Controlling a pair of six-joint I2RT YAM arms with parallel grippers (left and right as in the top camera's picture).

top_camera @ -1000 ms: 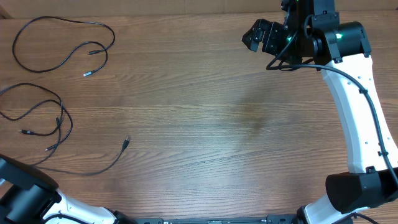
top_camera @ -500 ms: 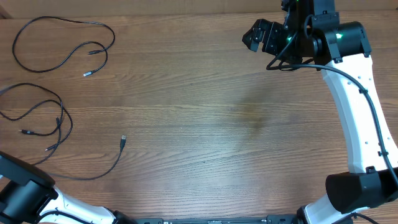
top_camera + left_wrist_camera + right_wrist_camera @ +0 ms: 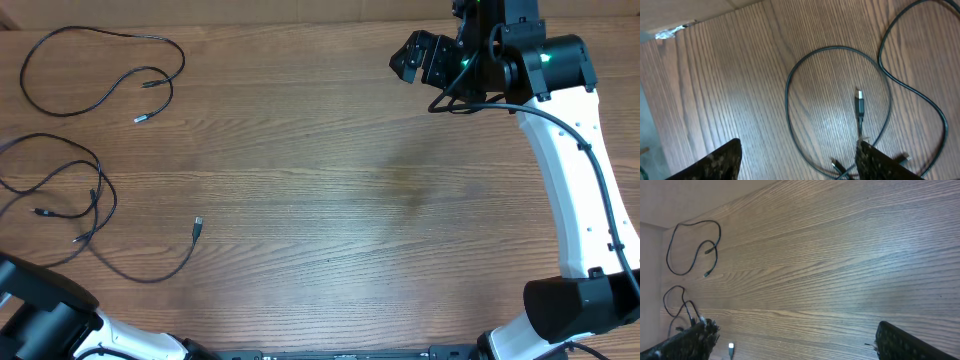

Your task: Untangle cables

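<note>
As they lie slack, cables (image 3: 860, 106) form thin black loops.

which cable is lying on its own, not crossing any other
The looped cable in the far left corner of the table touches nothing else. The nearer cables cross one another.

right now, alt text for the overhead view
Thin black cables lie in loose loops on the left of a wooden table, one plug nearest the middle. The right gripper hangs open at the top right, holding nothing; only part of the left arm shows, bottom left.
</note>
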